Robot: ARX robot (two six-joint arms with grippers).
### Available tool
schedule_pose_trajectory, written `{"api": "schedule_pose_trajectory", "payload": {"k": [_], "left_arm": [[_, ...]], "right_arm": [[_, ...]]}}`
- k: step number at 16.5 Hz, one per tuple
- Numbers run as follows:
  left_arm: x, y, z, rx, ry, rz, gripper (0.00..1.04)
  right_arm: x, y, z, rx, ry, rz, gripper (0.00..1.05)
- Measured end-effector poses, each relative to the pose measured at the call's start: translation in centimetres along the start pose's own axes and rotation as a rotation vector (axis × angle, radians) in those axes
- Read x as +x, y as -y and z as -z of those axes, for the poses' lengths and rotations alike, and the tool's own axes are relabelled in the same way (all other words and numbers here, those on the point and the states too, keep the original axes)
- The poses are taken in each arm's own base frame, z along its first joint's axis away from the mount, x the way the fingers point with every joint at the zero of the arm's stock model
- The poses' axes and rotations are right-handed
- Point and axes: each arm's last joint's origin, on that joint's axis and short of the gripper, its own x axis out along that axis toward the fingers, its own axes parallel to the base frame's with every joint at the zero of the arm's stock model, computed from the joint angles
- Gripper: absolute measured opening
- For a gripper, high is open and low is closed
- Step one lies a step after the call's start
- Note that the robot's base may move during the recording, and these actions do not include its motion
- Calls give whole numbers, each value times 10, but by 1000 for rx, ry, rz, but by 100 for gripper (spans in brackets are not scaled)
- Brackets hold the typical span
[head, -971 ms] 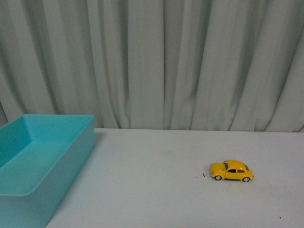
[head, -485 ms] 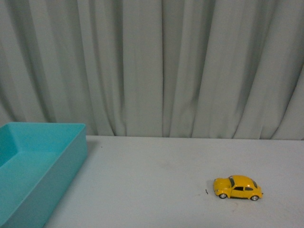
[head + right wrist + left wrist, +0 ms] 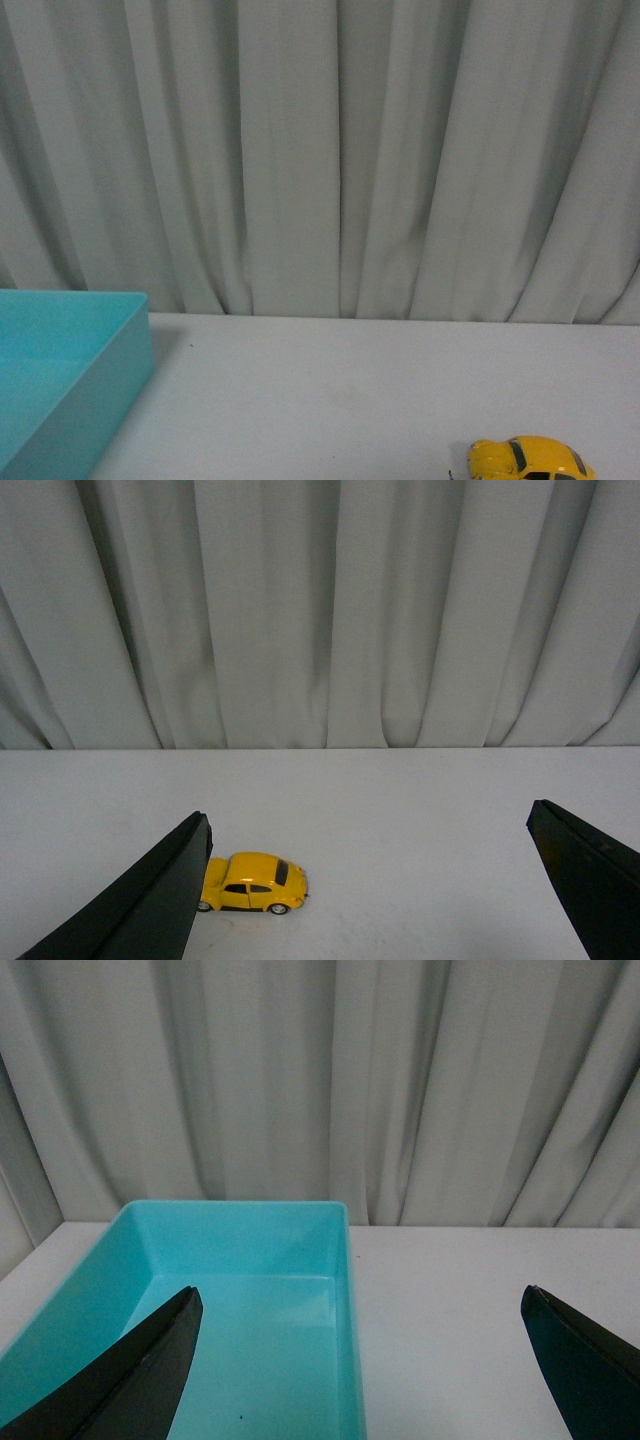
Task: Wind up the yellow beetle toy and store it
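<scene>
The yellow beetle toy (image 3: 530, 460) stands on its wheels on the white table, cut off by the front view's lower edge at the right. In the right wrist view the toy (image 3: 252, 882) sits side-on just past one dark finger (image 3: 150, 900). My right gripper (image 3: 365, 825) is open, well above the table, holding nothing. My left gripper (image 3: 360, 1300) is open too, its fingers (image 3: 130, 1370) spread over the edge of the turquoise bin (image 3: 345, 1290). Neither arm shows in the front view.
The turquoise bin (image 3: 130, 350) stands at the table's left, with nothing visible inside it. A pleated grey curtain (image 3: 340, 150) hangs along the table's far edge. White tabletop (image 3: 330, 400) lies between bin and toy.
The front view has tilted upward: the curtain fills more of the picture, and the toy and bin have slid down toward the lower edge. The toy itself has not moved on the table.
</scene>
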Motion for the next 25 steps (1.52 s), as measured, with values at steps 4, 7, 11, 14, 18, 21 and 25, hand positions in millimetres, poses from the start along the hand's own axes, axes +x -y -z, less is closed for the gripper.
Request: {"api": "schedule_pose_trajectory", "payload": {"k": [4,7,11,14,18,21,25], "left_arm": [[0,0,0,0,0,0,98],[0,0,0,0,0,0,98],[0,0,0,0,0,0,98],[0,0,0,0,1,0,98],[0,0,0,0,1,0,98],[0,0,0,0,0,0,98],[0,0,0,0,0,0,98]], "right_arm": [[0,0,0,0,0,0,98],[0,0,0,0,0,0,98],[0,0,0,1,-3,-1,98],[28,37,1,100,-65,72,98],[134,111,-12,-21,8,108,98],[197,97,2,35,-109,-118,98],[264,59,-18,-61,-172,-558,98]]}}
